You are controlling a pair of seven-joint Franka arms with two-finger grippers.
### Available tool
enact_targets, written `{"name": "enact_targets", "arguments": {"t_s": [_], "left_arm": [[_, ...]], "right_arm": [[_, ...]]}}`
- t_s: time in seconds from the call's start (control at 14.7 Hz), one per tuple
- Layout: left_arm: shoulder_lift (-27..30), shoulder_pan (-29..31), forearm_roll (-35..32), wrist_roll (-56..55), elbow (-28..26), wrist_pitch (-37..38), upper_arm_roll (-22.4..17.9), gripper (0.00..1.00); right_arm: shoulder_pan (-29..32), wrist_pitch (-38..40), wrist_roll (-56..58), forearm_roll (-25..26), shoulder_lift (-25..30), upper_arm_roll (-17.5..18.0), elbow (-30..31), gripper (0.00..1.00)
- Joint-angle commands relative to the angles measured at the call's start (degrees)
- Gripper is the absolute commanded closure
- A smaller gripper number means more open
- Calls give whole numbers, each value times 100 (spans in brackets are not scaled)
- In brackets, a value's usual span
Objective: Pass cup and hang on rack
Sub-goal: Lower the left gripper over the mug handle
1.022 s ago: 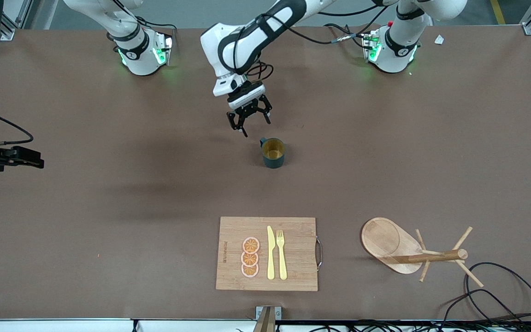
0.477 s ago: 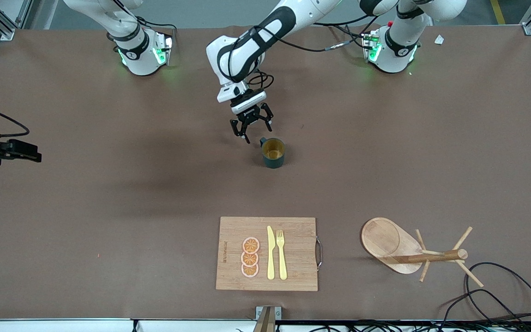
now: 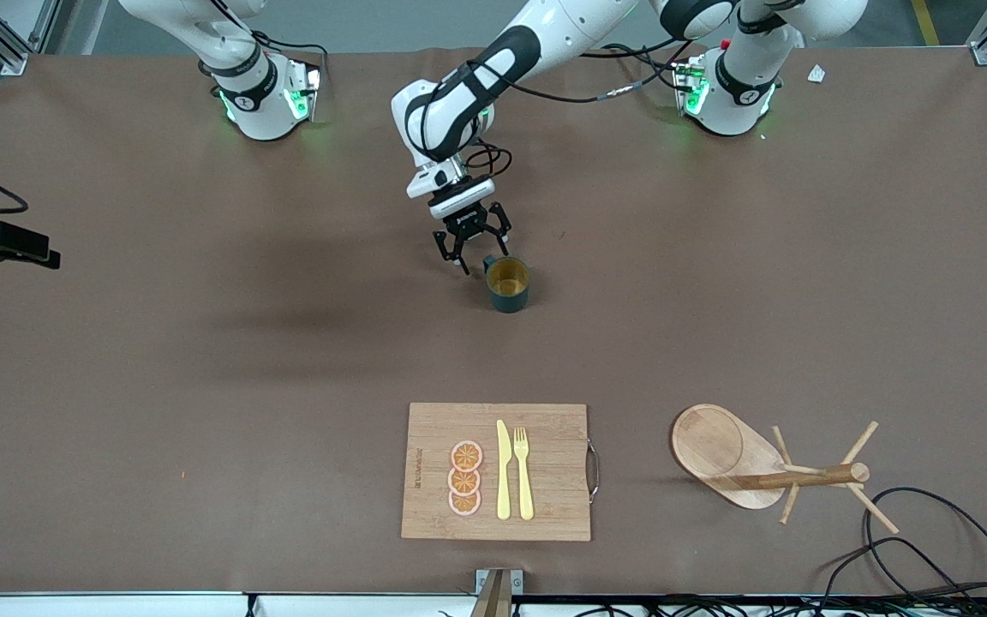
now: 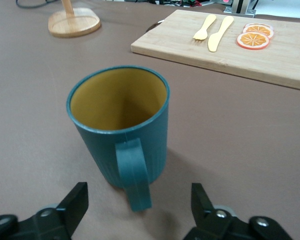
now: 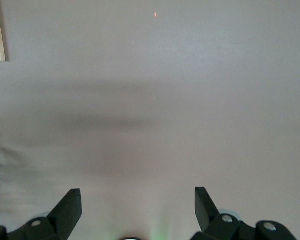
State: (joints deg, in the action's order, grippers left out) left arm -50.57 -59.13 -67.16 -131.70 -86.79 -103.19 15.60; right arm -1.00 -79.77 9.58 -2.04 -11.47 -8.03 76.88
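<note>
The dark teal ribbed cup stands upright mid-table, its yellow-brown inside showing. Its small handle points toward my left gripper, which is open and low just beside it, on the robots' side. In the left wrist view the cup is close ahead and its handle sits between the open fingertips of my left gripper, untouched. The wooden rack stands near the front camera toward the left arm's end; its base also shows in the left wrist view. My right gripper is open and empty at the right arm's end of the table, over bare table.
A bamboo cutting board with a yellow knife, a fork and orange slices lies nearer the front camera than the cup; it also shows in the left wrist view. Black cables loop beside the rack at the table's front corner.
My left gripper has come down and closer to the cup's handle. My right gripper has drawn back toward the robots' side along the table's end.
</note>
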Motion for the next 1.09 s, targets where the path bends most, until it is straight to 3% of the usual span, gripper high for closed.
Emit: {"name": "enact_targets", "arguments": {"t_s": [0.0,0.41,1.02], "left_arm": [[-155,-82,-78,521,180,482,-40,14],[-409,-90,-78,461,803,519,-48,15],[-559,-117,-228,144,822,519,-110,19]], "right_arm": [[56,-57,9,-86,636,65,669,0],[30,-83,-175,-16,1190,91,1013,0],[30,154,-273,2,1490,100,1031,0]]}}
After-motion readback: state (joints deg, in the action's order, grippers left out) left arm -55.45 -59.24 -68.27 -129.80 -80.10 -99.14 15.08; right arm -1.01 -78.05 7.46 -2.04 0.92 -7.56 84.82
